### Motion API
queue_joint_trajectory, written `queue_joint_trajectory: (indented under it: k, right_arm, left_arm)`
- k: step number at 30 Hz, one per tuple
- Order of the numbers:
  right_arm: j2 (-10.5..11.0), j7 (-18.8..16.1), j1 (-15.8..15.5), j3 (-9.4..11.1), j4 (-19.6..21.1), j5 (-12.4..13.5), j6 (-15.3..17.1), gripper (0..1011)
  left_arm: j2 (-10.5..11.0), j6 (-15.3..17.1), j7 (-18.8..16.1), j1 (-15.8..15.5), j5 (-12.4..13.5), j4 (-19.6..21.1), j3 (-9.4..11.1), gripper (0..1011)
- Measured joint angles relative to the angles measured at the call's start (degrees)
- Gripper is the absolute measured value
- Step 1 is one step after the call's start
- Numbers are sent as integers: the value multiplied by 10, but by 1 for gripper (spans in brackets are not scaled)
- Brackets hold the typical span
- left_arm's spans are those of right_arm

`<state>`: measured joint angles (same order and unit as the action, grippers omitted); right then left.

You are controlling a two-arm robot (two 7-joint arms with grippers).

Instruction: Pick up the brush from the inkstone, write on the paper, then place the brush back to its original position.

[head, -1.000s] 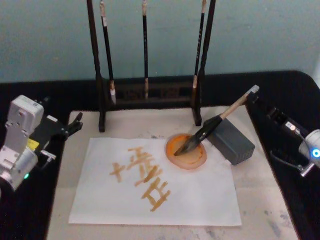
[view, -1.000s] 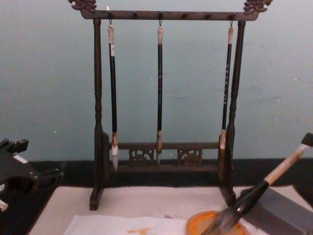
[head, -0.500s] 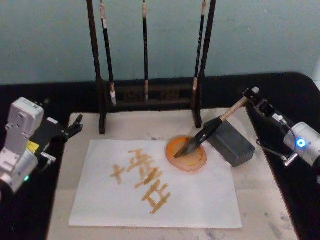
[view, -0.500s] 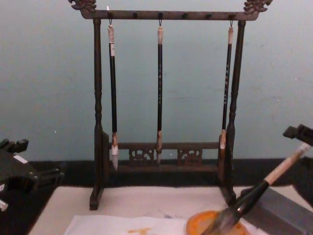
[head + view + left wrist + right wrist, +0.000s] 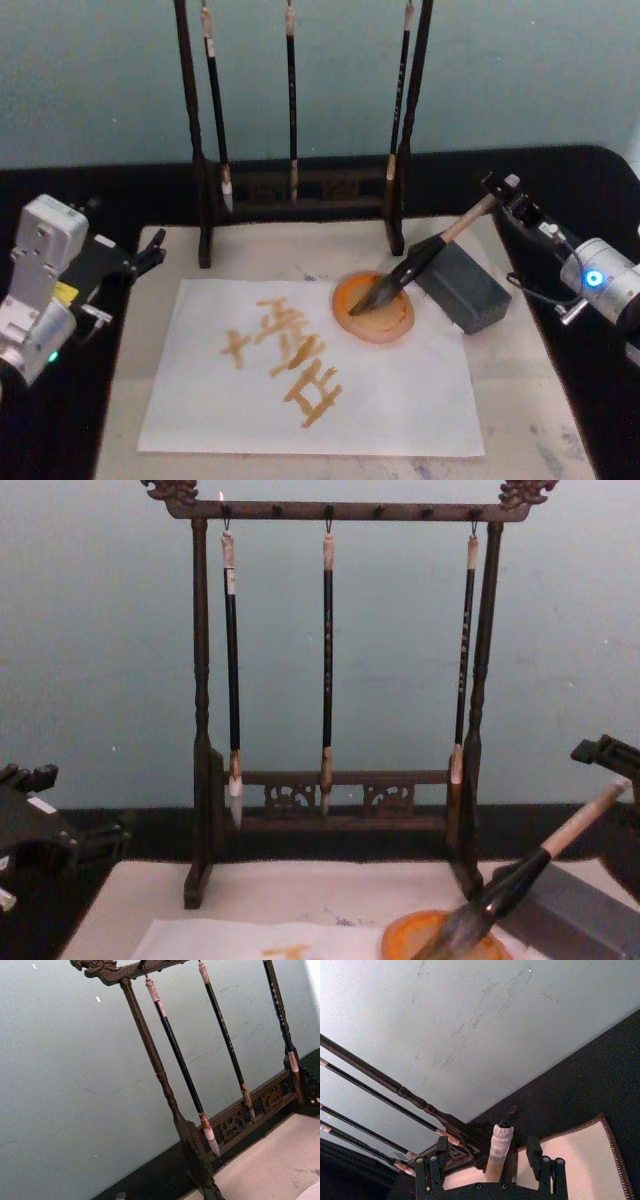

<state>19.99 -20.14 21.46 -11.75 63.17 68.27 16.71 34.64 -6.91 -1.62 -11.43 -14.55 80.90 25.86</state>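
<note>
Ease right tool (image 5: 488, 1150), spread astride the brush (image 5: 415, 262) end at two o'clock, farther down the handle before pinching; leave left tool (image 5: 150, 248) parked.

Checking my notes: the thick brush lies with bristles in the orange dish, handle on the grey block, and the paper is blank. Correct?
No: the head view shows orange strokes on the paper. The brush, orange dish and grey block are as you say.

The head view looks steeply down, the chest view low and level, both sharing the brush rack (image 5: 345, 777).
</note>
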Motion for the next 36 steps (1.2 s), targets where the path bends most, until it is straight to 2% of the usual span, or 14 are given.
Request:
queue_joint_trajectory:
  k: [3, 7, 10, 11, 14, 15, 18, 19, 25, 26, 30, 36]
  right_arm:
    - [0, -1, 0, 0, 1, 0, 0, 977]
    - [0, -1, -1, 1, 1, 0, 0, 882]
    - [0, -2, -1, 1, 2, 0, 0, 795]
    - [1, -2, -2, 1, 2, 0, 0, 739]
    - [1, -2, -2, 1, 2, 0, 0, 682]
    - [1, -2, -2, 1, 2, 0, -1, 622]
    - [1, -2, -2, 1, 2, 0, -1, 561]
    - [1, -2, -2, 1, 2, 0, -1, 498]
    - [1, -2, -2, 2, 2, 0, -1, 334]
    - [1, -2, -2, 2, 2, 0, -1, 274]
    - [1, -3, -2, 2, 3, 0, -1, 175]
    - [1, -3, -3, 2, 3, 0, -1, 173]
  left_arm:
    - [0, 0, 0, 0, 0, 0, 0, 1010]
    - [0, 0, 0, 0, 0, 0, 0, 1009]
    - [0, 0, 0, 0, 0, 0, 0, 1010]
    - [0, 0, 0, 0, 0, 0, 0, 1010]
    - [0, 0, 0, 0, 0, 0, 0, 1010]
    - [0, 0, 0, 0, 0, 0, 0, 1010]
    - [0, 0, 0, 0, 0, 0, 0, 1010]
    - [0, 0, 0, 0, 0, 0, 0, 1010]
    - [0, 0, 0, 0, 0, 0, 0, 1010]
    - [0, 0, 0, 0, 0, 0, 0, 1010]
    - [0, 0, 0, 0, 0, 0, 0, 1010]
    - [0, 0, 0, 0, 0, 0, 0, 1010]
